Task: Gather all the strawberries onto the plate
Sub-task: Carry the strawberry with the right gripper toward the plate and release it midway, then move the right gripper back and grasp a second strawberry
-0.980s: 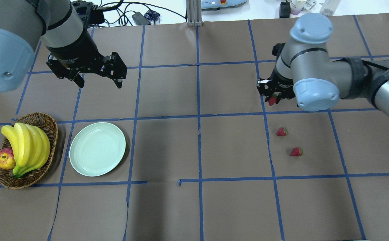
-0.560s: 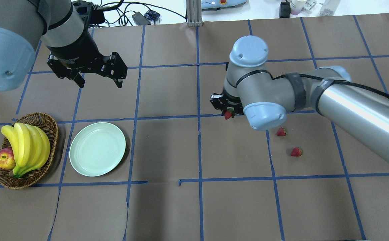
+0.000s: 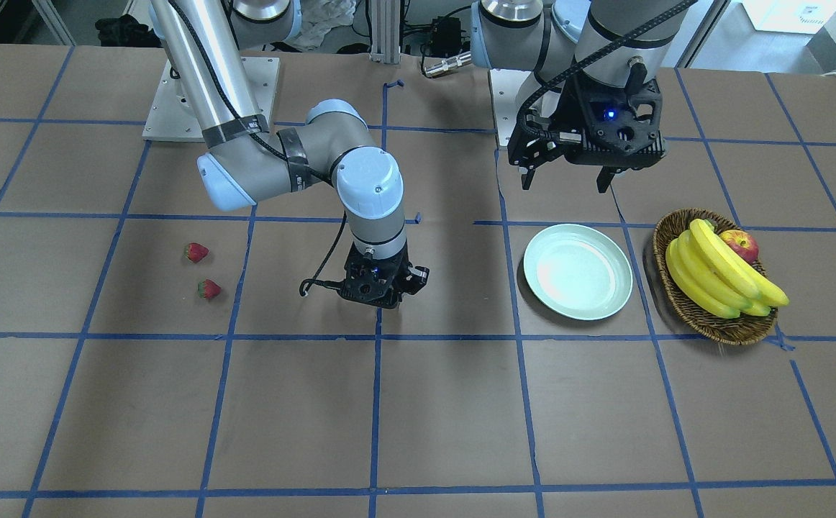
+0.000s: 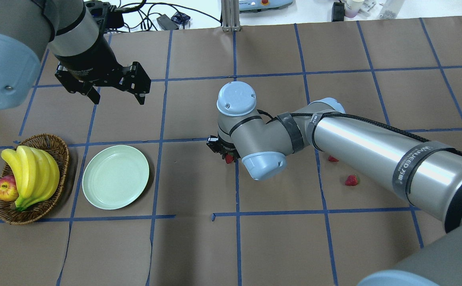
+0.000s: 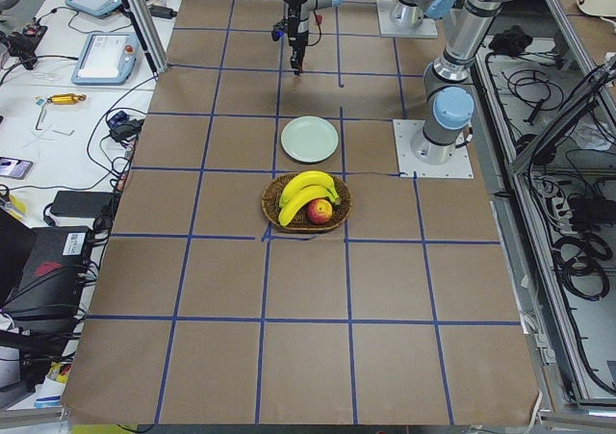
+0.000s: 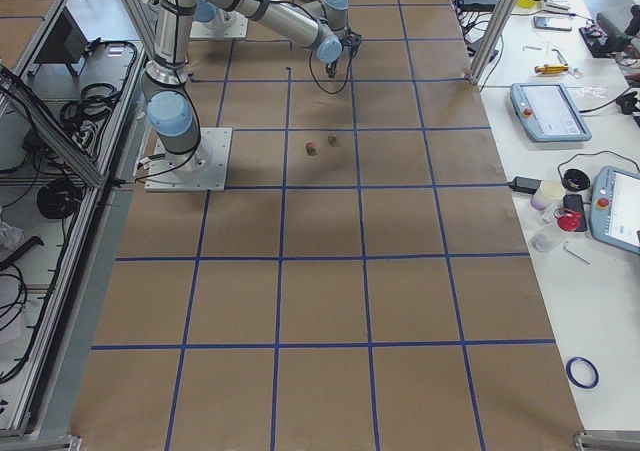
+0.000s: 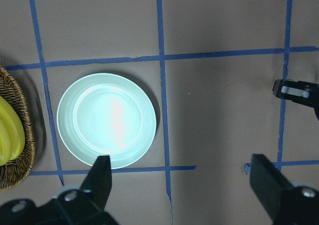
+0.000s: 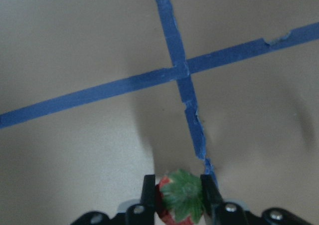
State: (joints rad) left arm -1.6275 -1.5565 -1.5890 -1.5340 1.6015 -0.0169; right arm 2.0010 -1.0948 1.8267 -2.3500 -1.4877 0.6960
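My right gripper [image 4: 228, 157] is shut on a strawberry [image 8: 180, 199]; its green cap shows between the fingers, above a crossing of blue tape lines at mid-table. In the overhead view that strawberry [image 4: 228, 159] peeks out red under the wrist. Two more strawberries [image 3: 196, 252] [image 3: 209, 289] lie on the table to the robot's right; the right arm partly covers one of them [image 4: 333, 159]. The pale green plate [image 4: 115, 176] is empty, well to the left of the right gripper. My left gripper [image 4: 118, 99] hangs open beyond the plate, holding nothing.
A wicker basket [image 4: 58, 143] with bananas [image 4: 32, 174] and an apple [image 4: 6, 188] stands just left of the plate. Brown paper with blue tape lines covers the table. The long right forearm [image 4: 366, 143] spans the right half of the table.
The right arm has swung left with the strawberry, from the right side to mid-table. The left arm, plate and the two loose strawberries have not moved.
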